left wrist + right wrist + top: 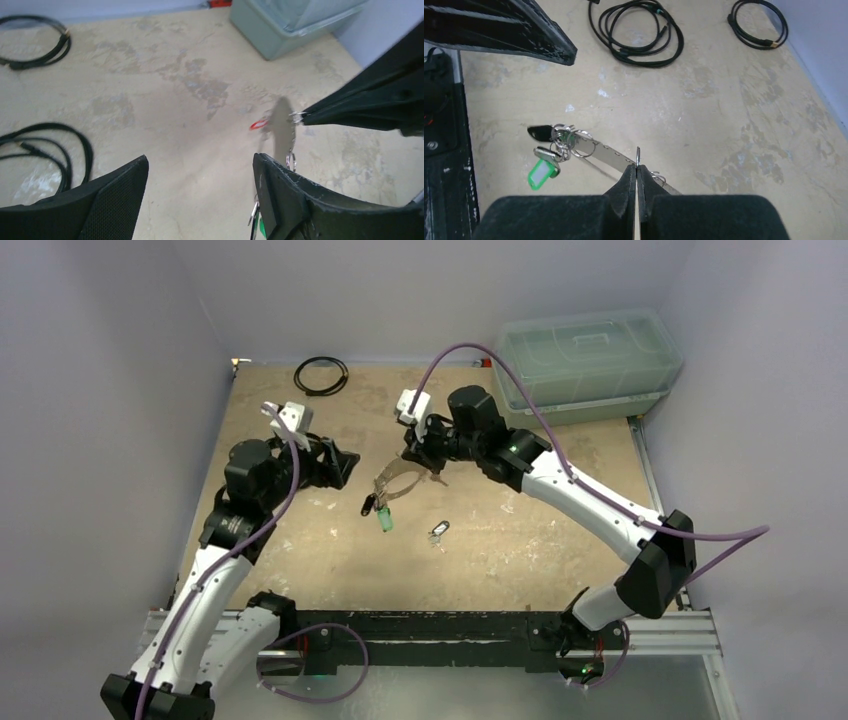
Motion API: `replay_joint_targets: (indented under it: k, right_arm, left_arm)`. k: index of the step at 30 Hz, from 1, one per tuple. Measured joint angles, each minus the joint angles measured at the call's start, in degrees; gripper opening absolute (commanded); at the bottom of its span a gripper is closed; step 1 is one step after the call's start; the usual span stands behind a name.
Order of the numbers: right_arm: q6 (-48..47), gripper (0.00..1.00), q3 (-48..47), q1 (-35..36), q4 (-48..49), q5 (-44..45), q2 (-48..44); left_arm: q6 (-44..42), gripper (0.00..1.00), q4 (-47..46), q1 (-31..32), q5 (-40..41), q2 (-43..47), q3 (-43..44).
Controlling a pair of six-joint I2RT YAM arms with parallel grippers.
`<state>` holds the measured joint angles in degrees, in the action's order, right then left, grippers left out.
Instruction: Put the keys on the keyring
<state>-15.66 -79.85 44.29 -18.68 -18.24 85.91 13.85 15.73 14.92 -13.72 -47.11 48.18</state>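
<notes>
**Keyring partly loaded, one key to go**

The keyring (pixel 604 151) is clenched edge-on in the right fingers (pixel 625 182). A black-headed key (pixel 540 131) and a green-tagged key (pixel 543 172) are already threaded at the keyring's end away from that grip. A loose key (pixel 438 531) lies on the desk (pixel 520 560) near the keyring but apart from it, so by my reading it is what is left. The left fingers (pixel 120 200) stand spread and empty near the keyring's loaded end. No brand or writing is legible, and the green tag's white window looks blank.
</notes>
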Motion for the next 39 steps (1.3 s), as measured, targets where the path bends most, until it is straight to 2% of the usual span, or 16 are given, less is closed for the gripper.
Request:
replay_joint_targets:
  k: [3, 8, 15, 25, 39]
  right_arm:
    - [-1.84, 0.00, 0.63, -0.11, -0.26, -2.80, -0.07]
    - [-4.00, 0.00, 2.56, -0.17, -0.28, -7.74, -1.03]
    - [-5.68, 0.00, 3.30, -0.17, -0.20, -14.99, -4.17]
    - [-6.75, 0.00, 3.50, -0.15, -0.70, -22.08, -5.68]
    - [-7.78, 0.00, 3.50, -0.17, -1.14, -26.21, -6.86]
  left_arm:
    - [-0.09, 0.65, -5.16, 0.72, -4.26, 3.52, -3.34]
    - [-2.56, 0.59, -11.19, 4.39, -11.56, 8.55, -7.98]
    - [-6.03, 0.46, -16.33, 6.54, -18.45, 10.99, -9.66]
    - [-6.60, 0.44, -17.27, 7.41, -21.97, 10.01, -9.94]
    - [-7.74, 0.43, -19.52, 8.92, -27.85, 9.73, -12.04]
